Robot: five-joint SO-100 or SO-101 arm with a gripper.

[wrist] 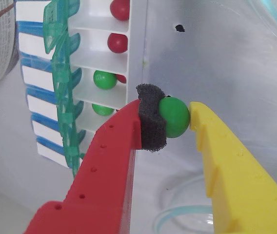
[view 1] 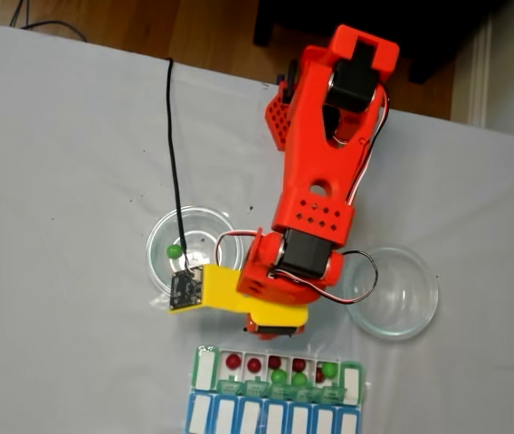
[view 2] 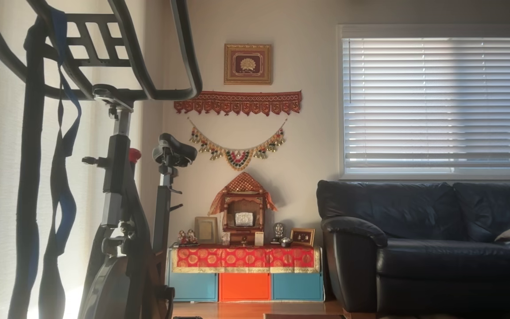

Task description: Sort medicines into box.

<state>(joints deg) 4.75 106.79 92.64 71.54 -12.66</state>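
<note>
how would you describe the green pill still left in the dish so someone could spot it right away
In the fixed view, find the red arm at the middle of the white table. A round clear dish sits to its left, crossed by a black cable. The single green pill lies in that dish, loose, not in the organizer below.

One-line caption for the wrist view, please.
Gripper pinching a green pill between its foam-padded red finger and yellow finger, beside the open pill organizer.
</note>
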